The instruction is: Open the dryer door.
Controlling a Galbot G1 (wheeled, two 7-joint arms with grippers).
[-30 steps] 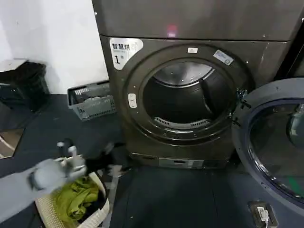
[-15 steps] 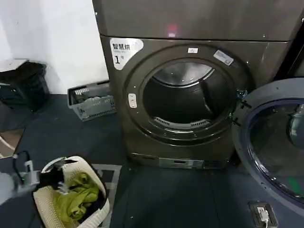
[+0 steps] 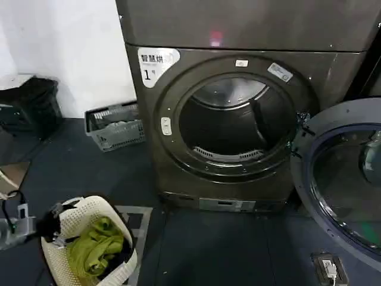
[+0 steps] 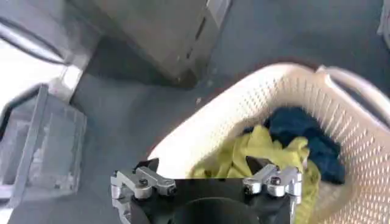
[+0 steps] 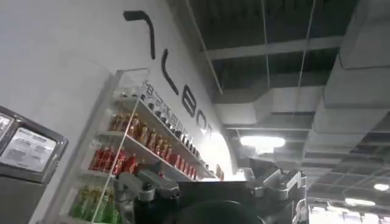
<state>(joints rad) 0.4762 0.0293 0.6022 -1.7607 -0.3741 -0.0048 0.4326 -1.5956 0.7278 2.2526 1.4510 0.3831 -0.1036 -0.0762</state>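
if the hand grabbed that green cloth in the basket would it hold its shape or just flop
Likely flop: the green cloth lies crumpled in soft folds inside the basket. Probably light, and it may snag the dark blue garment bunched against it.

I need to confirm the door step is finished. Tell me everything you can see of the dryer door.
The dryer door is swung fully open to the right of the drum opening, hinged at the machine's right edge. Its grey inner side faces out: a wide round frame around dark tinted glass with faint reflections. It runs past the picture's right edge. Nothing touches it except the hinge.
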